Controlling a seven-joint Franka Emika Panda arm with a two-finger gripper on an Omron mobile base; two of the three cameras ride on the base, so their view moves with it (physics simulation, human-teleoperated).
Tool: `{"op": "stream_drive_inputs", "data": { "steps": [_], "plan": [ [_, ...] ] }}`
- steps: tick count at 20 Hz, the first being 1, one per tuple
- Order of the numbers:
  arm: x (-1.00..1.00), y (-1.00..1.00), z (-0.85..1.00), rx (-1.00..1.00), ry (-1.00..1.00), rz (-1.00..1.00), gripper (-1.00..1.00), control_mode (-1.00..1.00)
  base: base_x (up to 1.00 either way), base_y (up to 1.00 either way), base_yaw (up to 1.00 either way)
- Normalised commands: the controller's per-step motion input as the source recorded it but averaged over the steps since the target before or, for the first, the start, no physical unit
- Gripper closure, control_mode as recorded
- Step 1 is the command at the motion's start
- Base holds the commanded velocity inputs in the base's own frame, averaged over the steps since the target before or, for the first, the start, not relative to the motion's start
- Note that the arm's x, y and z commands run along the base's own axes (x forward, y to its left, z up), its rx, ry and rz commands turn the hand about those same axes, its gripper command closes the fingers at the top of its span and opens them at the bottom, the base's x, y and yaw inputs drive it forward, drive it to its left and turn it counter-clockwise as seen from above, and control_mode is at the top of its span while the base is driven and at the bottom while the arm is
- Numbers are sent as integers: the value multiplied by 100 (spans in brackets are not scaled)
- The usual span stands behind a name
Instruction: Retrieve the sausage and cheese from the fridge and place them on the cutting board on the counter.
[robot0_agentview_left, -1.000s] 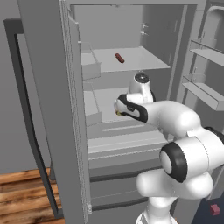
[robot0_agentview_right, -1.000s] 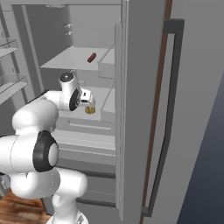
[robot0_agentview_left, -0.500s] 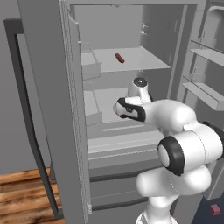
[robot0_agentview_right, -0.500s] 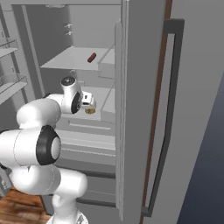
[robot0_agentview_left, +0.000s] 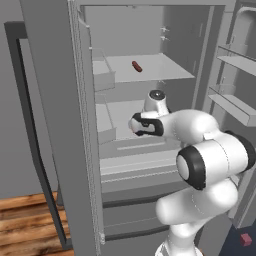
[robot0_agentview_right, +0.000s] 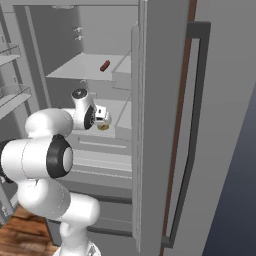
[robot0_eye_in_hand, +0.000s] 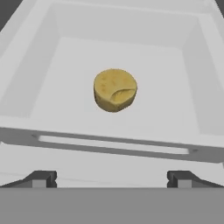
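Note:
The fridge (robot0_agentview_left: 60, 100) stands open. On its upper shelf lies the dark red-brown sausage (robot0_agentview_left: 137, 66) (robot0_agentview_right: 105, 65). One shelf lower, the round yellow cheese (robot0_eye_in_hand: 115, 89) (robot0_agentview_right: 103, 127) rests on the white floor of the shelf. My gripper (robot0_eye_in_hand: 111, 178) (robot0_agentview_left: 134, 125) (robot0_agentview_right: 102, 117) hangs over the cheese, open, its dark fingertips (robot0_eye_in_hand: 41, 178) spread wide and short of the chunk, nothing between them. In the left base view the hand covers the cheese. The cutting board and counter are out of view.
Door bins (robot0_agentview_left: 232, 102) line the open right door. A shelf rail (robot0_eye_in_hand: 109, 144) runs across in front of the cheese. The left door (robot0_agentview_left: 30, 150) with its dark handle stands open; wood floor (robot0_agentview_left: 25, 225) lies below. Drawers (robot0_agentview_left: 135, 200) sit under the shelves.
The arm has reached deeper into the fridge, carrying the hand forward over the lower shelf toward the cheese. Sausage and cheese have not moved.

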Motion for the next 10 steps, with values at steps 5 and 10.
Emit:
{"op": "stream_drive_inputs", "data": {
  "steps": [5,10],
  "plan": [
    [30,0,-13,-1,0,0,-100,-100,0,0,0],
    [20,0,-7,0,1,0,-100,-100,0,0,0]
  ]
}}
